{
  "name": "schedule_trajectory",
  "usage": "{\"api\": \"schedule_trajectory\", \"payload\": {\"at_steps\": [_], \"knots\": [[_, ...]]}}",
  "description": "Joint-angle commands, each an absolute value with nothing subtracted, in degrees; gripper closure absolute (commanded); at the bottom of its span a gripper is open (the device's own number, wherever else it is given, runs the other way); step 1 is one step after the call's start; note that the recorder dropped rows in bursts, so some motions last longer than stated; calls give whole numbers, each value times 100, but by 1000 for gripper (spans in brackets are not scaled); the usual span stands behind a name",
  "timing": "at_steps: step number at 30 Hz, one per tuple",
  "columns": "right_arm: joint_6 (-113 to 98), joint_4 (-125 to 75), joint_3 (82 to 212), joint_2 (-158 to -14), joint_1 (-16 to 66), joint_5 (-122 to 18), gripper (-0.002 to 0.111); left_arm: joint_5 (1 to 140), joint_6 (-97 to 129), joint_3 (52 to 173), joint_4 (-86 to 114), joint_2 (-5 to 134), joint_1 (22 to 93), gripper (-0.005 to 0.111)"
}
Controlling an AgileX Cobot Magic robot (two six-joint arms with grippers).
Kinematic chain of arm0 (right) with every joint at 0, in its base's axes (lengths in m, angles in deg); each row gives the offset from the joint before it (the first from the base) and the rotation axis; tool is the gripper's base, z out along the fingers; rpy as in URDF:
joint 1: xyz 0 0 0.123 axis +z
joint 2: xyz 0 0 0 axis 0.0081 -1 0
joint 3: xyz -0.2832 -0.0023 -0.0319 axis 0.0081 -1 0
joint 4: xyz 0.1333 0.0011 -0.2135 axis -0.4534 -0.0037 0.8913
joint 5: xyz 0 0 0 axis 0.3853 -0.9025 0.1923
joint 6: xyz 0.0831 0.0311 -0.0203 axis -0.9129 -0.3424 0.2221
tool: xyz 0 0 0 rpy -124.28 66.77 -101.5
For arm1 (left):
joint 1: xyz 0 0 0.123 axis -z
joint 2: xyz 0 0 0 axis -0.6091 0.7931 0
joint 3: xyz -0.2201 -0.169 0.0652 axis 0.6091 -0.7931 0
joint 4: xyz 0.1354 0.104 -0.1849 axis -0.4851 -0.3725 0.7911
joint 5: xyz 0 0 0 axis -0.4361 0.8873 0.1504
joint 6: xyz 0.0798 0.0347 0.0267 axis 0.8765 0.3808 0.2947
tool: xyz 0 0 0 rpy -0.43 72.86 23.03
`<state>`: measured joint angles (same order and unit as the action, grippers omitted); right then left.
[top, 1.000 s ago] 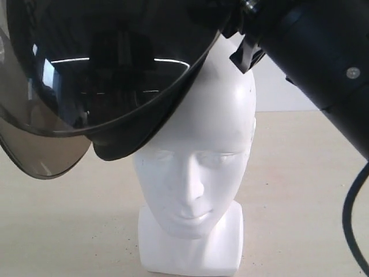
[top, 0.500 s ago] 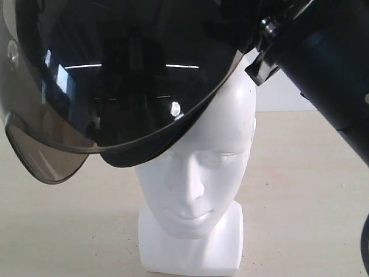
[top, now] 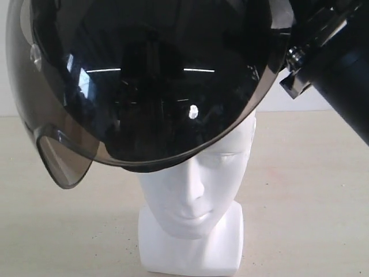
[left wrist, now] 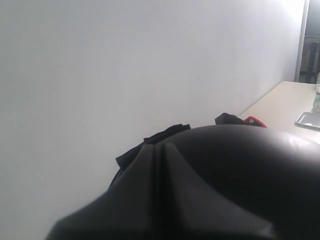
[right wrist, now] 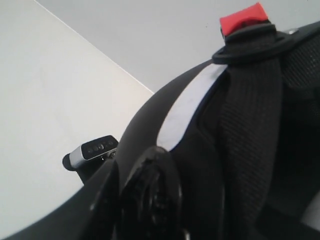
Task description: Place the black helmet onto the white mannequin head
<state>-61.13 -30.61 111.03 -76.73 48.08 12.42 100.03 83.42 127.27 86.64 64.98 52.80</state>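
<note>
Helmet [top: 150,86] over mannequin head [top: 193,190] (upright on the table [top: 311,190])

No lettering, brand mark, number or sign can be read on the black helmet [top: 155,86], the white mannequin head [top: 193,196] or the red strap tab [right wrist: 242,17].

Your right arm [top: 346,86] enters from the upper right corner of the exterior view, its thick black forearm sloping up and inward. At its end, the right gripper [top: 296,74] meets the edge of the helmet [top: 150,86], which it holds aloft. In the right wrist view, one dark, rounded finger [right wrist: 150,197] lies pressed against the helmet's rim, jaws closed on it; the opposing finger cannot be made out with certainty. Your left arm and left gripper are not distinguishable: the left wrist view is partly filled by a dark curved surface.
</note>
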Motion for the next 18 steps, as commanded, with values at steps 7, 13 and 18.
{"api": "schedule_trajectory", "payload": {"at_steps": [7,13,18], "knots": [[-5013,-4085,11119,-7477,4745,1778,108,10624,8552,12702,8621,6966,5312,102],[-4676,-4232,11119,-7477,4745,1686,108,10925,8687,12702,8774,7192,5312,102],[-4522,-4326,11097,-7477,4745,1565,108,11019,8800,12702,8887,7337,5312,102]]}}
